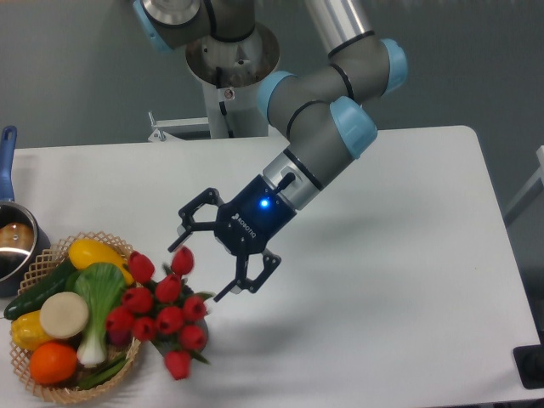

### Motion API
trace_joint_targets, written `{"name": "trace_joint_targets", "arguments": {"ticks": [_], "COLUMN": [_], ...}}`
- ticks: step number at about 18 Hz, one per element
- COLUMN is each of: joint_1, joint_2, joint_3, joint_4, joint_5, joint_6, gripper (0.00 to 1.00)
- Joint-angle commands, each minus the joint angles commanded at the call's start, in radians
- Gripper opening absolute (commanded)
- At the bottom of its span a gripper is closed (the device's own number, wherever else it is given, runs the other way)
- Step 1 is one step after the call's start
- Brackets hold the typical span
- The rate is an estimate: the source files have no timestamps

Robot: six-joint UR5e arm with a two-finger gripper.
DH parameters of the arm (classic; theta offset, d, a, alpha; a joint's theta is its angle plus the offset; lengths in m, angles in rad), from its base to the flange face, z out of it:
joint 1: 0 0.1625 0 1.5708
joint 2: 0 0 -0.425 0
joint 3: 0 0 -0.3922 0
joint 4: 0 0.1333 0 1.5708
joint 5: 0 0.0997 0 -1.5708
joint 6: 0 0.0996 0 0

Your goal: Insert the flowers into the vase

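Item: flowers (pixel 163 316), red tulip heads, glossy and plastic-looking, on green stems; bunched on the desk (pixel 382 340) just beside the wicker basket (pixel 34 387). The vase is mostly hidden under the blooms; only a dark patch shows, so seating cannot be told.

Item: basket, woven, holding smooth round and elongated produce.

Item: end effector (pixel 206 270), black, fingers spread apart, holding nothing, just beside the uppermost bloom.

Judged step: release or approach at the bunch. Next move calls for checking that the stems sit in the vase.

Item: steel pot (pixel 13 242), blue handle, at the left edge.
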Motion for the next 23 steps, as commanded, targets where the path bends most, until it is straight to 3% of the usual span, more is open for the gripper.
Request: {"name": "trace_joint_targets", "arguments": {"ticks": [5,9,13,19,23], "joint_1": [0.046,0.103,0.115,0.114,0.12], "joint_2": [0.008,0.057,0.104,0.124,0.12], "joint_3": [-0.006,-0.003,0.018,0.012,-0.004], "joint_4": [0.0,-0.003,-0.003,-0.026,-0.081], "joint_5": [0.06,0.146,0.414,0.888,0.953], "joint_6": [0.003,0.003,0.015,0.067,0.075], "gripper": [1.0,1.0,1.0,1.0,1.0]}}
